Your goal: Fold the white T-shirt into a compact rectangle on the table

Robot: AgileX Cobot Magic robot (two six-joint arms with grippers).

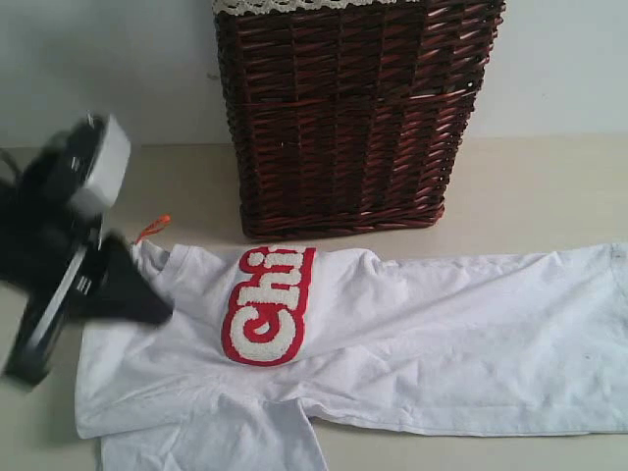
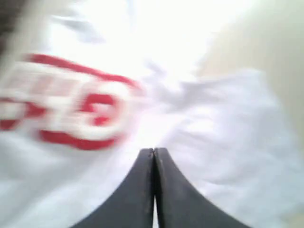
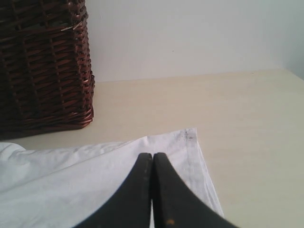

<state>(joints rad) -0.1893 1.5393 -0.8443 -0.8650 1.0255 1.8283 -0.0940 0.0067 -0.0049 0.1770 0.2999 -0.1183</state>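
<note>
You get soft, even, bright light with only faint shadows beneath the wicker basket (image 1: 343, 128); motion blur smears the left gripper (image 1: 147, 304) in the exterior view, the left wrist view is blurred with the white T-shirt (image 2: 171, 42) glaring out, and the right wrist view is sharp.

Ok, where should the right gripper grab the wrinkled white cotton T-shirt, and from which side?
Probably the hem corner of the white T-shirt, approached from the beige table side, away from the dark wicker basket: it lies flat, edges free, just ahead of the shut right gripper.
</note>
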